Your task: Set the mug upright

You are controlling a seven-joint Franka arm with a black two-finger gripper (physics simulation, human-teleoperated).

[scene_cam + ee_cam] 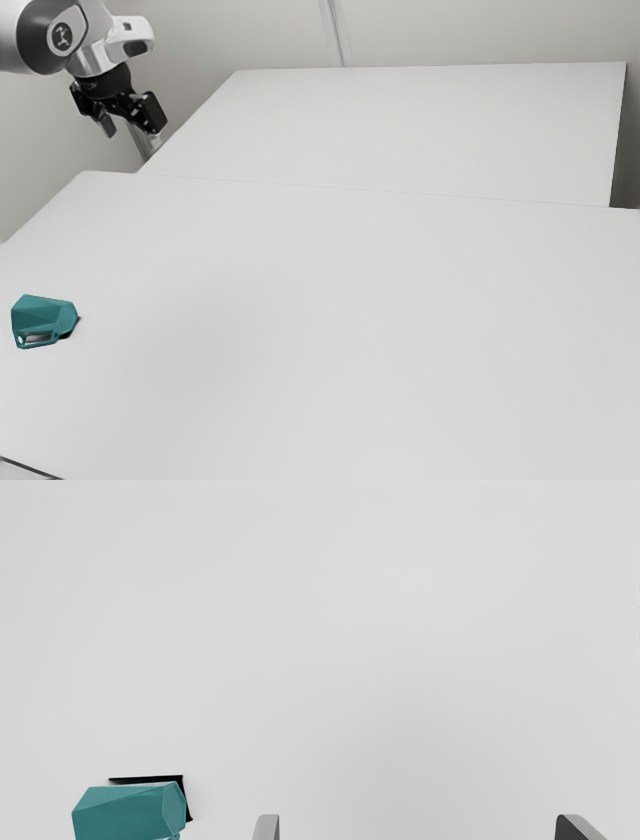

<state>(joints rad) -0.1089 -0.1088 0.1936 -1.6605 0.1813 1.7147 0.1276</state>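
At the upper left of the exterior view, the black gripper [132,125] hangs high, well apart from the teal mug [42,318]. That mug lies on its side on the white table, near the exterior view's left edge, its handle low on the side facing this camera. In the wrist view the gripper [417,827] stands open with nothing between its fingers. The mug [120,810] lies outside them, beyond one finger, and part of it is cut off by the picture's edge.
A wide white table [350,320] carries the mug. Behind it is another white surface [420,130], with pale walls around. A dark thin line crosses the exterior view's lower left corner.
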